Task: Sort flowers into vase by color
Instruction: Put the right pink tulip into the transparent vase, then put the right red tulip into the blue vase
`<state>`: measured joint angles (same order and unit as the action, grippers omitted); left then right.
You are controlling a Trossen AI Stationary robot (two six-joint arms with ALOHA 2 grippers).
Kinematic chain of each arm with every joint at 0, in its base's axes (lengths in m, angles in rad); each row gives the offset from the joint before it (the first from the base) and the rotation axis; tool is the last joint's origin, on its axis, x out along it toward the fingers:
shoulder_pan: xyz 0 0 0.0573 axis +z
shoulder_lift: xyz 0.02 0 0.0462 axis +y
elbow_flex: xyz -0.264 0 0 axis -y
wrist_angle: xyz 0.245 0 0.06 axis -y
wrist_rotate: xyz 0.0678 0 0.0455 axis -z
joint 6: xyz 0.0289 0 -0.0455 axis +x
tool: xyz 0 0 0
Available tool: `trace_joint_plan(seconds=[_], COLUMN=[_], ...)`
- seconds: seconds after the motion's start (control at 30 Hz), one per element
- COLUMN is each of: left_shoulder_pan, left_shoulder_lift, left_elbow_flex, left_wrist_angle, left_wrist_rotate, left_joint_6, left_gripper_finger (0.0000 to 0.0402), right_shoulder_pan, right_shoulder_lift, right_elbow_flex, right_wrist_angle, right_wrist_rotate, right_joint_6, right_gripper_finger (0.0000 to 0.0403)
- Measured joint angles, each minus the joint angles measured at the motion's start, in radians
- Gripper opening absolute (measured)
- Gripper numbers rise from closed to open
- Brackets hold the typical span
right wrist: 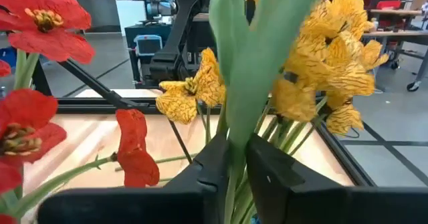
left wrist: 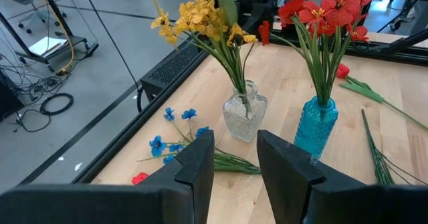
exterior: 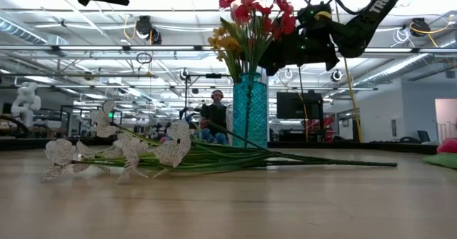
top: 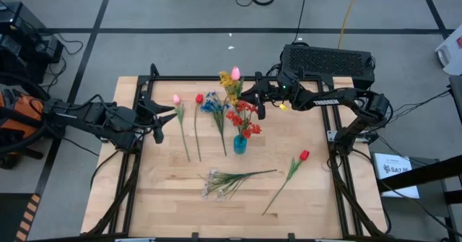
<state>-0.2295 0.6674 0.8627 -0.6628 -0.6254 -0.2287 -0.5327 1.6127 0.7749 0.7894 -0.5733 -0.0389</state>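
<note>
The light wooden table (top: 166,191) is sitting inside a black frame, and plenty is lying flat on it. A white spray (top: 227,180) is sprawling near the front edge, with a red tulip (top: 289,177) angled beside it. Out past the left arm's fingertips a pink tulip (top: 179,123), another red tulip (top: 197,123) and a blue spray (top: 215,115) are lying side by side. A blue vase (top: 240,144) is standing mid-table, and a clear vase (left wrist: 244,114) is standing just beside it.
</note>
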Motion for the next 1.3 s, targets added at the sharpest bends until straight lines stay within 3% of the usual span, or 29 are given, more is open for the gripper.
trace_joint_plan(seconds=[0.23,0.43,0.8,1.0,1.17,1.3], left_shoulder_pan=[0.0,0.0,0.0,0.0,0.0,0.0], left_shoulder_lift=[0.0,0.0,0.0,0.0,0.0,0.0], left_elbow_flex=[0.0,0.0,0.0,0.0,0.0,0.0], left_wrist_angle=[0.0,0.001,0.036,0.121,0.126,0.134], left_wrist_rotate=[0.0,0.0,0.0,-0.008,-0.03,-0.075], left_joint_6=[0.0,-0.002,-0.002,-0.001,0.0,-0.001], left_gripper_finger=[0.0122,0.0122,0.0122,0.0122,0.0122,0.0122], right_shoulder_pan=[-0.004,-0.029,-0.069,-0.068,-0.058,0.012], right_shoulder_lift=[-0.009,-0.092,-0.363,-0.491,-0.551,-0.572], right_elbow_flex=[-0.001,-0.001,-0.001,-0.001,-0.001,-0.001], right_wrist_angle=[-0.001,-0.074,-0.608,-0.949,-1.252,-1.438], right_wrist_rotate=[0.0,0.016,0.362,0.531,0.544,0.546], right_joint_6=[0.055,0.059,0.019,0.314,0.688,0.891], right_gripper_finger=[0.0084,0.0112,0.0159,0.0144,0.0111,0.0069])
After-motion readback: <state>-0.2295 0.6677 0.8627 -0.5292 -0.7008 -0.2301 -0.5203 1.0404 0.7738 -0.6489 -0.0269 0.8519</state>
